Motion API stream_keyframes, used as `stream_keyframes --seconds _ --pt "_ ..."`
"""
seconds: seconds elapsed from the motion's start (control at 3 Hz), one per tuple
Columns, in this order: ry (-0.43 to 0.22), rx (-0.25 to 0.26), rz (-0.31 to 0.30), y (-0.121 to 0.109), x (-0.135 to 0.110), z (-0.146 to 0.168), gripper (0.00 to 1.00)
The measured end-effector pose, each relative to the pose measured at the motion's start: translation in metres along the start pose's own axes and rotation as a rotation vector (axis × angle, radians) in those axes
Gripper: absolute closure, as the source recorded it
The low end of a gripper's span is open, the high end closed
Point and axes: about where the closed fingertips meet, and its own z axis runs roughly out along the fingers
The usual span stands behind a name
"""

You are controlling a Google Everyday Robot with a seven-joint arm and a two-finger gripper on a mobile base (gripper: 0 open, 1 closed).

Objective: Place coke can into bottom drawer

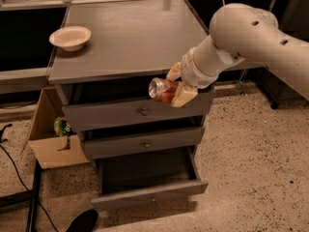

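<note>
My gripper is shut on the coke can, a red-orange can held on its side with its silver end facing left. It hangs in front of the cabinet's top edge, above the top drawer front. The bottom drawer is pulled open at the foot of the grey cabinet, its dark interior showing, straight below and slightly left of the can. My pale arm reaches in from the upper right.
A white bowl sits at the left of the cabinet top. The top drawer and middle drawer are slightly ajar. A cardboard box stands to the left on the floor. A dark shoe-like shape lies at the bottom.
</note>
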Motion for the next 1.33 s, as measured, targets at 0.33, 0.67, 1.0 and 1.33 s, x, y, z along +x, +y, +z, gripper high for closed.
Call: stream_keyframes --seconds 0.33,0.67,1.0,1.33 --pt "0.000 0.000 0.000 0.000 0.000 0.000 1.00" --pt "0.039 -0.009 -0.027 0.014 0.013 0.021 1.00" --pt "0.079 -0.024 -0.048 0.040 0.036 0.053 1.00" --pt "0.083 -0.036 -0.060 0.069 0.056 0.089 1.00"
